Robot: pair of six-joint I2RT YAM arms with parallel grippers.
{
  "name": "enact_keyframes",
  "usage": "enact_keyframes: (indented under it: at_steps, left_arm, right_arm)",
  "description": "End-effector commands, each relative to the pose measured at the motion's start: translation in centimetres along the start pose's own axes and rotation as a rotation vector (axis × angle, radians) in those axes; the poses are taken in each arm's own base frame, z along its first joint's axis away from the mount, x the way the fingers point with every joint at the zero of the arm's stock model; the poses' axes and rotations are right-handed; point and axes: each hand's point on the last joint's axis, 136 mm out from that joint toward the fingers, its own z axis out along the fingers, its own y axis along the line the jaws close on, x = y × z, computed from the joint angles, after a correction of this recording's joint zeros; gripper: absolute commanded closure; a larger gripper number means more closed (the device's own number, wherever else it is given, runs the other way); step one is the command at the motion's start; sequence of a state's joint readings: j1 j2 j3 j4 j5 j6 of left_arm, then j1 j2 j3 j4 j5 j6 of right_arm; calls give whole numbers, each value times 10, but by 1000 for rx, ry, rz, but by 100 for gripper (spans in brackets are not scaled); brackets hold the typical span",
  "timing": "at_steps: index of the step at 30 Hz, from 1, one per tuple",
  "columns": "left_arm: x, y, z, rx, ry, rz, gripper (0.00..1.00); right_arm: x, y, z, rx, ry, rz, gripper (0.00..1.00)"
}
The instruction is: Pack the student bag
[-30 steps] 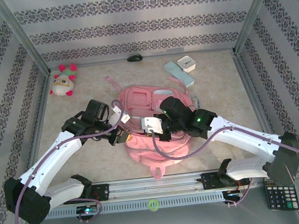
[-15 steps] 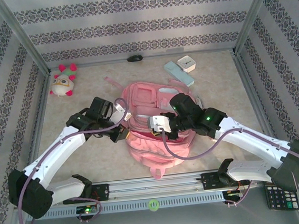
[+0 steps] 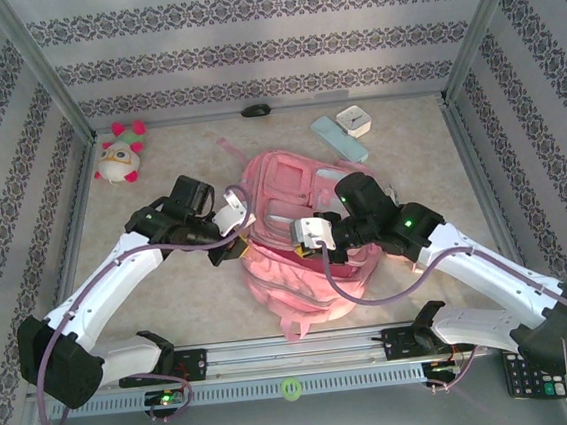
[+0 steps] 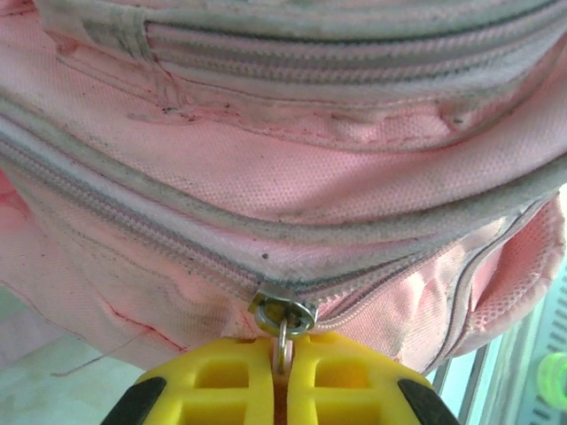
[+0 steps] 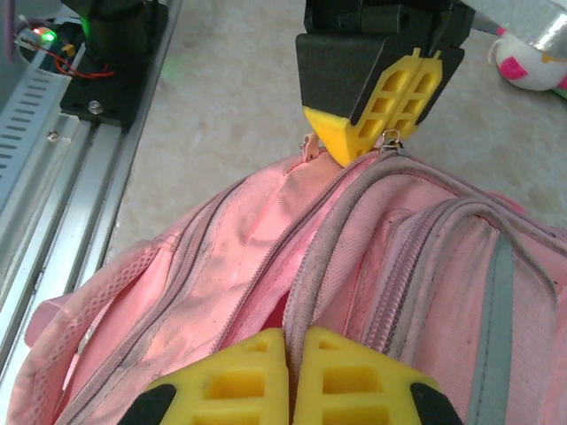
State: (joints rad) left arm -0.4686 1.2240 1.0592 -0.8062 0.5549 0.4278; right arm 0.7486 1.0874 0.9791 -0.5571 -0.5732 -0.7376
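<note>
Student bag (image 3: pixel 304 266) fabric is pinched by the closed right jaws; the zipper pull (image 4: pixel 283 341) gripped in the left jaws could be lost if tugged sideways.

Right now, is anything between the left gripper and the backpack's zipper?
Nothing visible. The left gripper is shut on the zipper pull of the pink backpack; the right gripper pinches its fabric nearby.
</note>
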Motion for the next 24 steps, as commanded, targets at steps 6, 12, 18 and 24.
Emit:
enact_keyframes:
  at_steps: [6,12,18,24]
  left_arm:
    - [11,54,-13,-231,110,115,87]
    - [6,32,-1,-109,20,90,94]
    - [25,60,6,-254,79,42,100]
    - [33,113,21,-441,144,-110,100]
  right_arm:
    - [-22,38,-1,-187,-82,-31,100]
    - [-26,35,-1,-182,-99,-32,100]
    - [-30,42,-7,-201,-118,-30,100]
    - [-38,51,-18,-207,-150,-42,100]
